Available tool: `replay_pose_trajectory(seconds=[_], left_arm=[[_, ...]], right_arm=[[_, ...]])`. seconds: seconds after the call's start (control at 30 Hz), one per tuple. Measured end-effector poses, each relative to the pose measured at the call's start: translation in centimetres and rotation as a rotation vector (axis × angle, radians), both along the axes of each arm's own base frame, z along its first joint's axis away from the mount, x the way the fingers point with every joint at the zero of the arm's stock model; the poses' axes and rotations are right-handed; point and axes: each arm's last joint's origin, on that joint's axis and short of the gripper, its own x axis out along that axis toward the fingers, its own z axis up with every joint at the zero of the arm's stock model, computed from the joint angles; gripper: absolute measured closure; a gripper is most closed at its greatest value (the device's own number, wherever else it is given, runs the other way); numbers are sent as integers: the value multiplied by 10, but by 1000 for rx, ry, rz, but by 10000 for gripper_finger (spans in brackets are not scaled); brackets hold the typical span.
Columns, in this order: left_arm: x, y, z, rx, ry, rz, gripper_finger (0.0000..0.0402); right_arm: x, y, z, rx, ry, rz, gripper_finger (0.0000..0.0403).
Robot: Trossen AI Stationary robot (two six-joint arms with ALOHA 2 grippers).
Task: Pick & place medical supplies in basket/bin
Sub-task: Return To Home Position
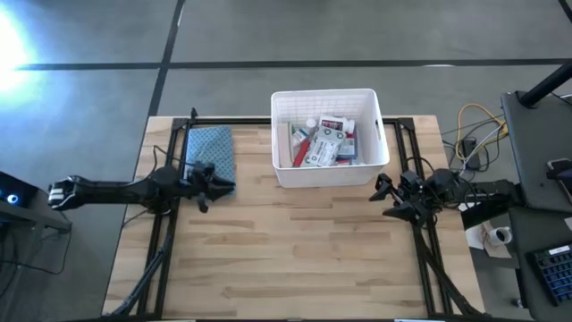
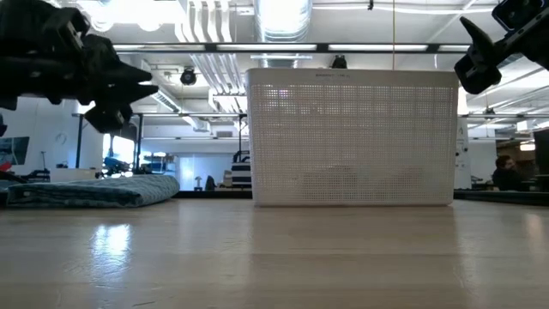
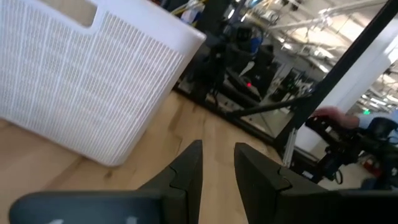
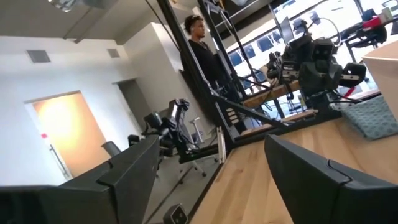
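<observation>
The white lattice-walled basket (image 1: pixel 279 134) stands at the table's far middle, and several medical supplies (image 1: pixel 323 143) lie inside it: red-and-white packets, flat boxes and a white bottle cap. My left gripper (image 1: pixel 223 185) hovers above the table, left of the basket and at the near edge of the folded blue cloth (image 1: pixel 210 148). Its fingers (image 3: pixel 193 165) are a little apart and hold nothing. My right gripper (image 1: pixel 382 199) hovers near the basket's near right corner, wide open and empty (image 4: pixel 211 149). In the low view both grippers hang high, left (image 2: pixel 129 86) and right (image 2: pixel 472 69) of the basket (image 2: pixel 352 137).
The blue-grey patterned cloth (image 2: pixel 94 190) lies flat on the table's far left. Black frame rails (image 1: pixel 170 206) run along both table sides. Bare wood (image 1: pixel 286 250) fills the near half. Cables and a desk (image 1: pixel 527 143) stand beyond the right edge. A person (image 4: pixel 202 50) stands in the room.
</observation>
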Motion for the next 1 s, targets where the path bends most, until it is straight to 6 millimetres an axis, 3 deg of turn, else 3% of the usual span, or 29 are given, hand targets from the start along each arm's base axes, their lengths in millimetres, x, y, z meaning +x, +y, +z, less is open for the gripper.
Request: replay_pose_trajectory(seconds=[1.0], left_arm=[[12,2,-29,-33,254,0,328]], right_arm=[[1,0,-1,-1,13,-1,122]])
